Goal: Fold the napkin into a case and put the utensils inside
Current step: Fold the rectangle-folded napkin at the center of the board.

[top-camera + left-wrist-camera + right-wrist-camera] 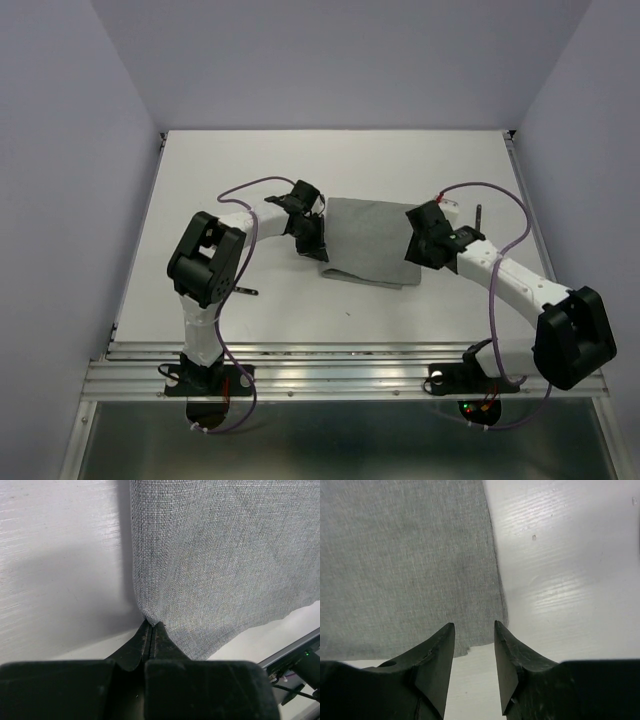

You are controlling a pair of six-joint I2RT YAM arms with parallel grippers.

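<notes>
The grey napkin (pixel 368 242) lies mid-table, folded over with a doubled near edge. My left gripper (pixel 320 252) is shut on its left edge; in the left wrist view the fingertips (pixel 151 626) pinch the cloth (pixel 225 555), which rises away from them. At the napkin's right near corner hangs my right gripper (pixel 413 262), open. In the right wrist view its fingers (pixel 474 626) straddle that corner of the cloth (pixel 405 555) with nothing between them. Two thin dark sticks, likely the utensils, lie apart: one (pixel 479 214) by the right arm, one (pixel 246 291) by the left arm. No case shows.
The white table (pixel 250 170) is walled by pale panels on three sides. A metal rail (pixel 330 365) runs along the near edge, with both arm bases bolted to it. Purple cables loop over each arm.
</notes>
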